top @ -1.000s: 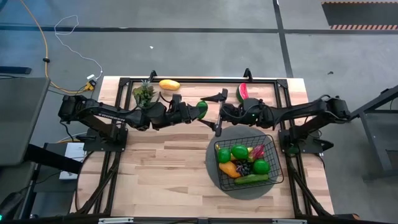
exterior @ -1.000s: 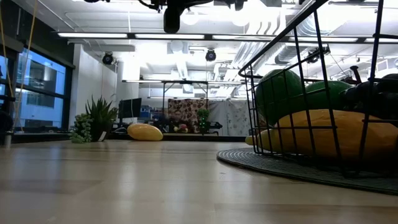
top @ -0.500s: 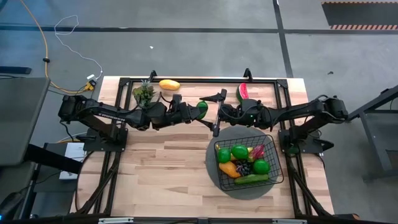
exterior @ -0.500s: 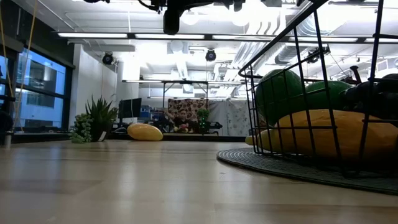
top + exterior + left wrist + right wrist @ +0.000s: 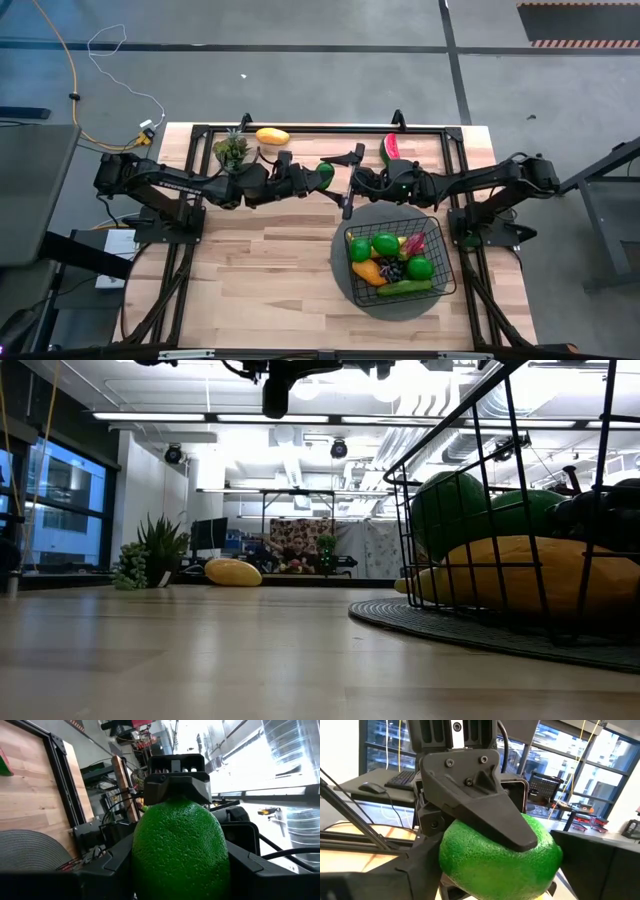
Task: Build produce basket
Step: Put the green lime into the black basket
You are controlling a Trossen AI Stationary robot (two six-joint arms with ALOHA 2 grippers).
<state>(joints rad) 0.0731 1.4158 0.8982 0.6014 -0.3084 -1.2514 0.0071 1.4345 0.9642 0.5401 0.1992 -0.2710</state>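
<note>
While the basket [image 5: 398, 258] looks half filled, the left gripper [image 5: 326, 173] clamps a lime [image 5: 325, 174] — the right gripper [image 5: 349, 180] gapes round it, watermelon [image 5: 389, 149] and mango [image 5: 271, 135] left.

green lime [image 5: 325, 172] mid-air, basket [image 5: 440, 262] part-filled

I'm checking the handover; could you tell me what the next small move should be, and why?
Probably the right gripper should finish closing on the lime, since the left gripper holds it mid-air between the arms and the right fingers sit around it, not yet clamped.

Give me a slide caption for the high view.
Mid-air handover: left gripper holds a green lime toward the right gripper, above the table beside the basket.
</note>
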